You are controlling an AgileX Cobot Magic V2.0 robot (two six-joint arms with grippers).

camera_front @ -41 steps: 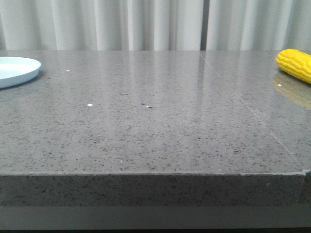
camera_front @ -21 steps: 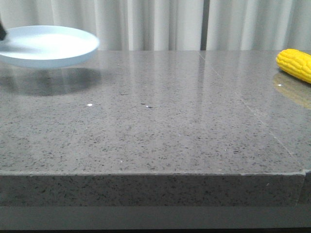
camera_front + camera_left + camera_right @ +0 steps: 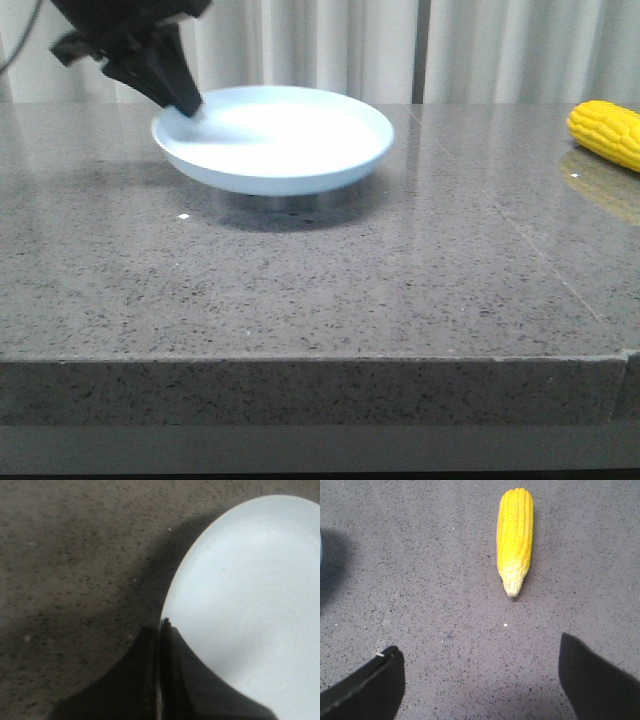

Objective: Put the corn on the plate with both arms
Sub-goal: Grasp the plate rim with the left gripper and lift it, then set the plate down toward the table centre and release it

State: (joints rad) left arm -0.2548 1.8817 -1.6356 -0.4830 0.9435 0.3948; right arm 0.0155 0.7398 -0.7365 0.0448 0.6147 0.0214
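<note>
Pale blue-white plate (image 3: 275, 140) at the far centre-left of the grey speckled table (image 3: 320, 290), left gripper (image 3: 185, 103) pinching its left rim, dark shadow beneath, yellow corn (image 3: 606, 133) lying at the far right edge, white curtains (image 3: 320, 50) behind

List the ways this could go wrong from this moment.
1. The left end effector pinches the plate only at its rim, and the shadow beneath suggests it may be off the table; a smooth rim could slip or tilt in that grip.
2. The right end effector is open with the corn outside its fingers; the round cob may roll when touched.
</note>
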